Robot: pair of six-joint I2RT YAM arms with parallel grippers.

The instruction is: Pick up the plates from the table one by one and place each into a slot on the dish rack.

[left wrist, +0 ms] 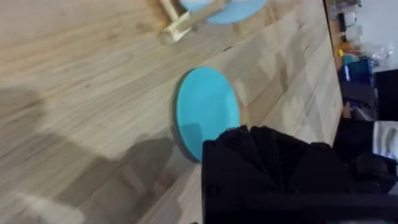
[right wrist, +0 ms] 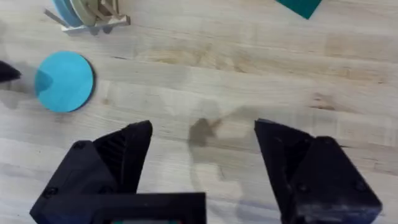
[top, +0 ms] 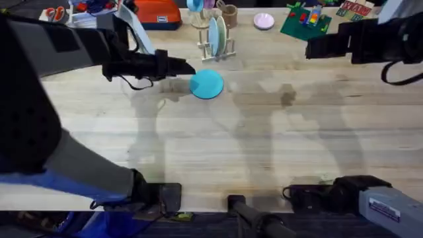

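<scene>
Blue plate (top: 207, 84) lies flat on the table (top: 264, 145), at six o'clock from the dish rack (top: 217, 46), which already holds plates on edge. Left tool (top: 187, 67) hovers at the plate's ten o'clock edge; it is shut. Right tool (right wrist: 202, 155) hangs wide open, well apart at three o'clock.

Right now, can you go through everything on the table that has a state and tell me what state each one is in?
Turquoise plate: lying flat on the table, not gripped.
Dish rack: upright, already holding plates on edge in its slots.
Pink plate: flat at the table's far edge.
Left tool: beside the turquoise plate, shut.
Right tool: open, holding nothing, above bare wood.
</scene>
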